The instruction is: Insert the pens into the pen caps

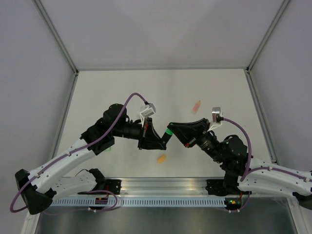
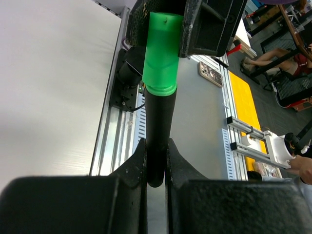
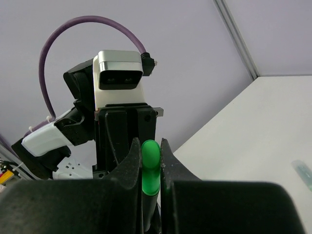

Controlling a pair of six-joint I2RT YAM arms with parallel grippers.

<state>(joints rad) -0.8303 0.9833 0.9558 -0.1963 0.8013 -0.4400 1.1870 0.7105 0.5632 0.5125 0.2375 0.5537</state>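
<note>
White bench [image 1: 122, 87], grey walls [image 1: 161, 29]; left pincer [image 2: 155, 146] clamped on black pen [image 2: 160, 126], right pincer [image 3: 151, 146] clamped on green cap [image 3: 150, 168].

Green cap [image 2: 161, 53] on black pen [image 2: 158, 131]

Shows L gripper [image 2: 155, 148] at 6 o'clock, pinching lower end of black marker [image 2: 160, 122]. Runs upright toward 12 o'clock into bright green cap [image 2: 162, 63], seated over marker's upper end. Shows R gripper [image 2: 163, 41] at 12 o'clock, closed on cap, black fingers either side. At 9 o'clock, white table [image 2: 48, 97]; aluminium rail [image 2: 111, 151] btw. table and grey surface [image 2: 200, 126]. At 3 o'clock, yellow patch [image 2: 243, 97].
</note>
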